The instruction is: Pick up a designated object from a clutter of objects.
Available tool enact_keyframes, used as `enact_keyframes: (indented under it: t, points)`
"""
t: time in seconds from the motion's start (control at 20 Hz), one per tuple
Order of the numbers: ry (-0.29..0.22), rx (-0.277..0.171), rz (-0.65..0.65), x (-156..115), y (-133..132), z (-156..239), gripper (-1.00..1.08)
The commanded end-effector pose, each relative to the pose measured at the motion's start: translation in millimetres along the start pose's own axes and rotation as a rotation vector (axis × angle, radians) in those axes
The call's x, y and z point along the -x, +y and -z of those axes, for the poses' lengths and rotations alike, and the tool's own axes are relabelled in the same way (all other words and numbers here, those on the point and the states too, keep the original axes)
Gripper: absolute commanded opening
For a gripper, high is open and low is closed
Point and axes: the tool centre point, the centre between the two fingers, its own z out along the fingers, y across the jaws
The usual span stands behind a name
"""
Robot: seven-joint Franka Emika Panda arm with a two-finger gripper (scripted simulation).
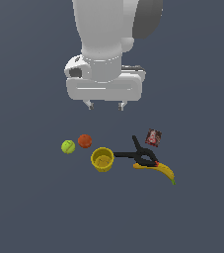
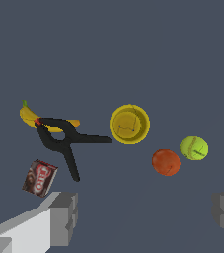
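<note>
Exterior view: claw (image 1: 105, 105) spread, aloft.

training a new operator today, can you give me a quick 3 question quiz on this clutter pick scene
1. True or false: the gripper is shut on the small dark red box.
2. Which item does the black clamp overlap? A) yellow-green ball B) banana C) orange-red ball
3. In the exterior view, which item lies nearest the yellow cup on the exterior view's left?

Key:
1. False; it hangs open above the items, holding nothing.
2. B
3. The orange-red ball.
</note>
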Motion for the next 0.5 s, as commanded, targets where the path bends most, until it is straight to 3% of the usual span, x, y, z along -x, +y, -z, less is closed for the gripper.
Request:
enact_keyframes:
  t: [0.0,0.45]
  points:
    - [0.0,0.0,0.0,0.0,0.0,0.0,1.0]
    - [-0.001,-0.004,-0.049,3.6,32.0,5.6,1.0]
